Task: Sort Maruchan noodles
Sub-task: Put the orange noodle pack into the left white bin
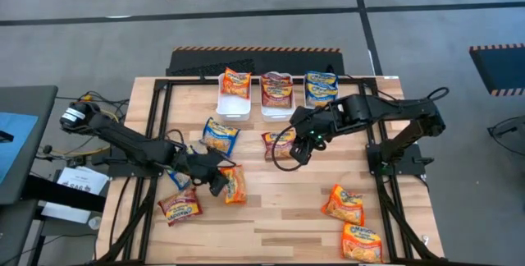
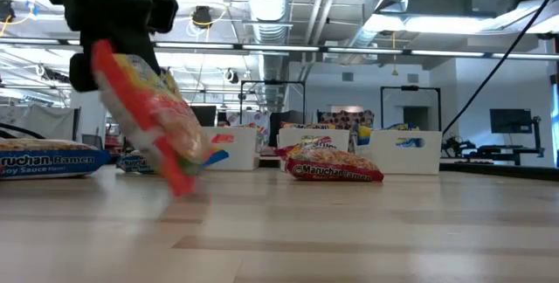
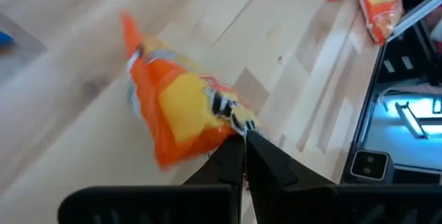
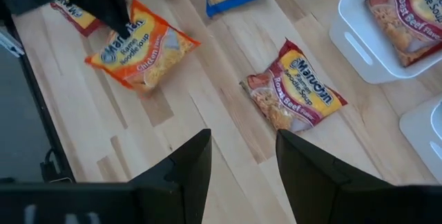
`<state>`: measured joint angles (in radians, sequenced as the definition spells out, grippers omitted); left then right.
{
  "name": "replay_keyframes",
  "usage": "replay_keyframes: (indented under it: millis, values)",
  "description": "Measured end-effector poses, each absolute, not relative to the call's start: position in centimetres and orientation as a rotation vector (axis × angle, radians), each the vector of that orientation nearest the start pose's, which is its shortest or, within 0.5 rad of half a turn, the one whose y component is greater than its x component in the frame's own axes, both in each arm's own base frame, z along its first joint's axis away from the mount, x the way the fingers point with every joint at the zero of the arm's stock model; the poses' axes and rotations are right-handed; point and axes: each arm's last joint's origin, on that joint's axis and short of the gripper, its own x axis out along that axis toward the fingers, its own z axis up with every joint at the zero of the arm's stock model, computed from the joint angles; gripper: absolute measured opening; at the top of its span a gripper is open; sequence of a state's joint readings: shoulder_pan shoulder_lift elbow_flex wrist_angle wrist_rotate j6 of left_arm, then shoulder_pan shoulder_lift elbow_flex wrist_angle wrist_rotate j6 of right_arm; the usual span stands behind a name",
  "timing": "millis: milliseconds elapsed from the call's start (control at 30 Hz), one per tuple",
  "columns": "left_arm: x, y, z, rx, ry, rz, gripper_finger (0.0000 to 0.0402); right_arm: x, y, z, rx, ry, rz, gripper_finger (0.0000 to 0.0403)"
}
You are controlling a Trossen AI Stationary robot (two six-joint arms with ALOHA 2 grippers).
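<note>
I've got the left gripper [image 1: 220, 181] with its fingers clamped on an orange crinkly plastic ramen packet [image 1: 234, 184], lifted just off the light slatted wooden surface [image 1: 279, 217]; the right gripper [image 1: 300, 149] hovers with fingers apart by a maroon packet [image 1: 277, 142]. I judge sorting barely begun: three white plastic bins [image 1: 234, 106] hold a few packets, about seven lie loose. Beyond is a grey floor with striped mats.

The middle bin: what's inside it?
The middle bin holds a maroon packet, maybe more than one stacked. Anything beneath the top packet is covered, so the count is unclear.
</note>
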<state>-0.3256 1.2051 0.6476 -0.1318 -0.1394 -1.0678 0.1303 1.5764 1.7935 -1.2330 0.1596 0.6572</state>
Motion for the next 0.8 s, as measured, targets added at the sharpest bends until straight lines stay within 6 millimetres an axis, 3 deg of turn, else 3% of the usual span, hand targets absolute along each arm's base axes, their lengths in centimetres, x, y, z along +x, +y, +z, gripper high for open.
replay_keyframes:
  millis: [400,800]
  values:
    - [20.7,-4.0,24.4,-0.718,0.559,0.164,0.0,29.8,3.2,39.7,0.45,0.943,-0.353,0.0187]
    - [20.8,-3.5,23.1,-0.717,0.7,0.155,0.0,29.8,3.2,39.8,0.449,0.94,-0.352,0.0187]
